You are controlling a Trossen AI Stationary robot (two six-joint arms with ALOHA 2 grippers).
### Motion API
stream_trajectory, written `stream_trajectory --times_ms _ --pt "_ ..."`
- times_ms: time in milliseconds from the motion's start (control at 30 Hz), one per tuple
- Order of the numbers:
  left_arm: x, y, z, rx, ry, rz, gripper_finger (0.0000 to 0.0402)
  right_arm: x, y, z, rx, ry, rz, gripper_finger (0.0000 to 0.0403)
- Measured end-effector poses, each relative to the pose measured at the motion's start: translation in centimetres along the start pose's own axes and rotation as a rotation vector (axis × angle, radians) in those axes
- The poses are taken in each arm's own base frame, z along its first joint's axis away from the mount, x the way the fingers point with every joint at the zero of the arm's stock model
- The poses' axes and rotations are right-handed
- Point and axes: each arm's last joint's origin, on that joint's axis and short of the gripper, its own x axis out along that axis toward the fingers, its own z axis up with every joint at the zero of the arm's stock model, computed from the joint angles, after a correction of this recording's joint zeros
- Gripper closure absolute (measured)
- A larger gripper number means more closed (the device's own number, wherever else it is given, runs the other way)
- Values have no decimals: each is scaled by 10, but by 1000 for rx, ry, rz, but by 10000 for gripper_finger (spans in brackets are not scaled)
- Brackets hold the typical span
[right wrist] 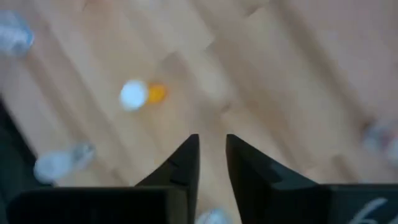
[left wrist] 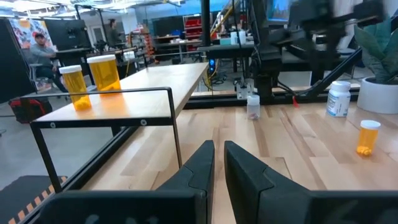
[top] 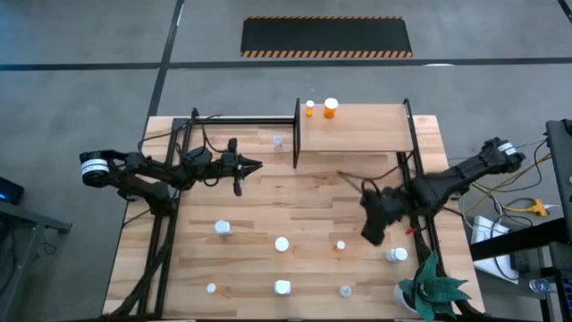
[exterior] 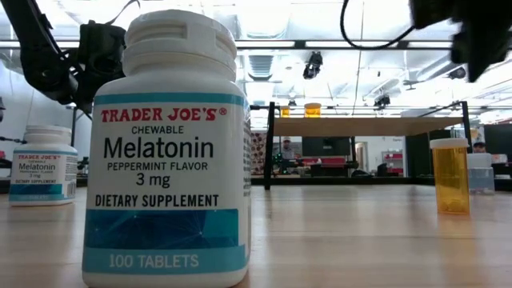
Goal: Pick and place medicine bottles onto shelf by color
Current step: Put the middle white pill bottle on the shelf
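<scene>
The shelf [top: 357, 130] stands at the table's far right, and two orange medicine bottles [top: 331, 108] stand on its far edge. More bottles stand scattered over the near half of the table, among them a small orange one with a white cap [top: 340, 245] [right wrist: 140, 94] and a white one [top: 396, 255]. My right gripper [top: 371, 234] [right wrist: 212, 149] hovers above the table just right of that orange bottle, pointing steeply down, fingers a little apart with nothing between them. My left gripper [top: 257, 165] [left wrist: 219, 148] waits shut and level, left of the shelf.
A clear bottle [top: 277, 140] stands beside the shelf's left posts. White bottles [top: 222, 229] [top: 281, 243] [top: 282, 287] stand mid-table and near the front; one [exterior: 168, 152] fills the low view. A potted plant [top: 433, 291] sits at the near right corner. Cables trail off the right edge.
</scene>
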Motion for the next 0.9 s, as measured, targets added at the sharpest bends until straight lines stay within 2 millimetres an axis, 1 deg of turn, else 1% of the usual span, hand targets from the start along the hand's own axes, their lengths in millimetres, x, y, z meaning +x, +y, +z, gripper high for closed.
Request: stream_trajectory --times_ms 167,267,367,467,633,767,900 --pt "0 0 0 0 -1 0 382 -1 24 -30 -8 137 -110 266" --pt "0 0 0 -1 -1 -2 382 -5 31 -49 16 182 -189 234" --pt "1 -2 0 -2 -2 -9 382 -8 35 -63 54 185 -201 202" --pt "1 -4 1 -2 -4 -18 382 -7 30 -76 117 185 -225 175" --pt "2 -8 4 3 -30 -36 382 4 19 -93 199 237 -244 137" --pt "2 -9 4 3 -30 -40 382 17 18 -97 188 237 -181 118" --pt "2 -8 5 3 -32 -39 382 26 20 -98 136 243 -187 107"
